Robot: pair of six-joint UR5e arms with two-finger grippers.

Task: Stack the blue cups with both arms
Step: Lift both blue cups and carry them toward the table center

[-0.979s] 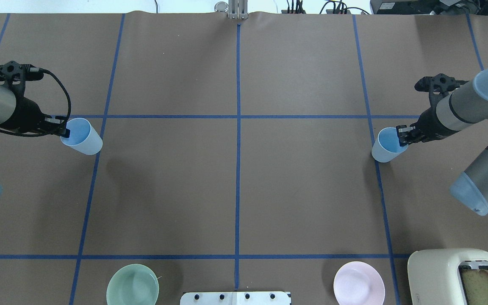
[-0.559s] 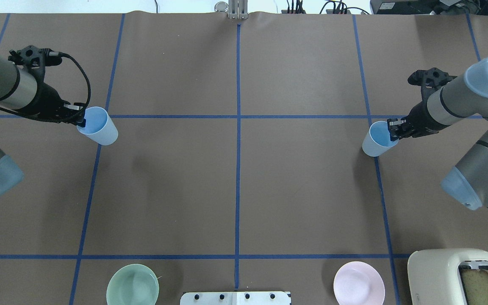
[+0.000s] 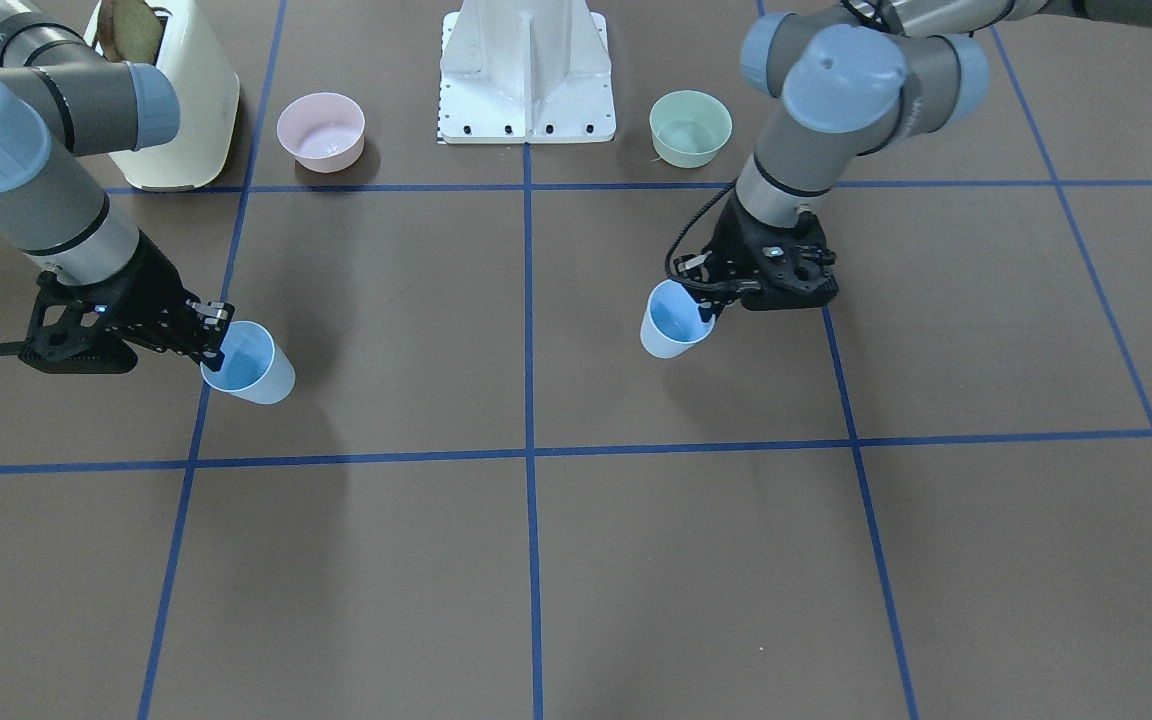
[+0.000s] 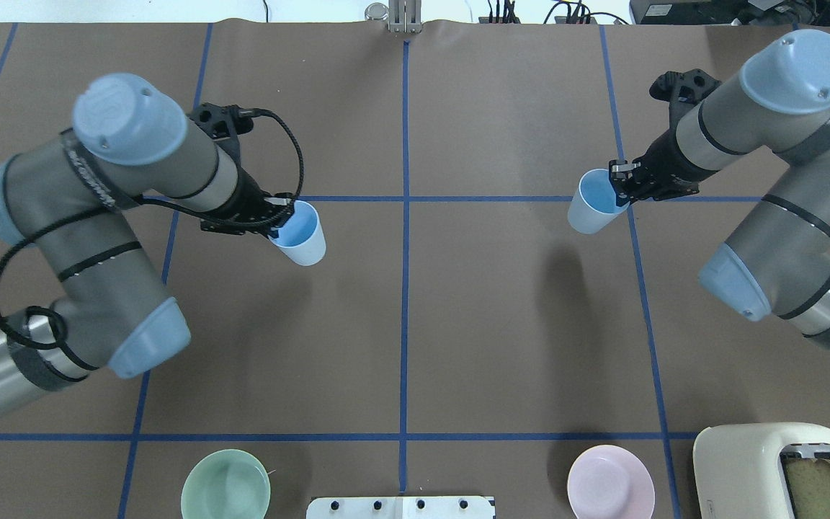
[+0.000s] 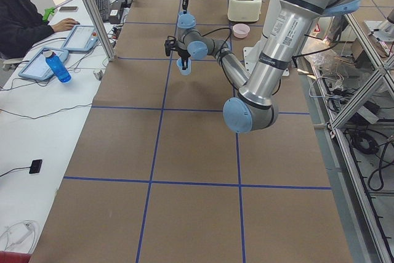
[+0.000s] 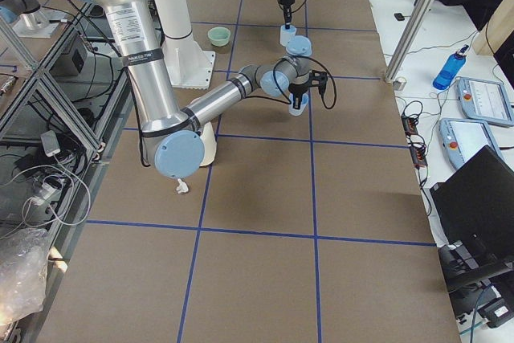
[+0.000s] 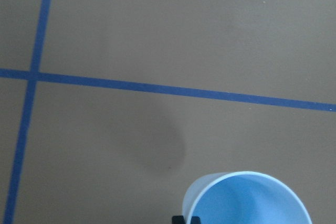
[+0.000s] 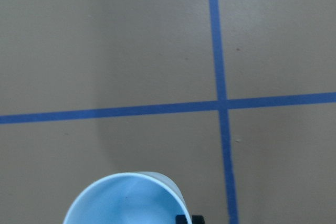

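Left gripper (image 4: 276, 220) pinches one blue cup (image 4: 302, 236), right gripper (image 4: 622, 186) the other cup (image 4: 589, 209), both aloft either side of the centre tape line (image 4: 404, 303), not yet stacked

On the left arm (image 4: 192, 169), the jaws pinch the rim of one blue cup (image 4: 305, 244); on the right arm (image 4: 710, 126), they pinch the other cup (image 4: 588, 213). The cups hang well apart, mouths up, seemingly clear of the counter (image 4: 458, 324).
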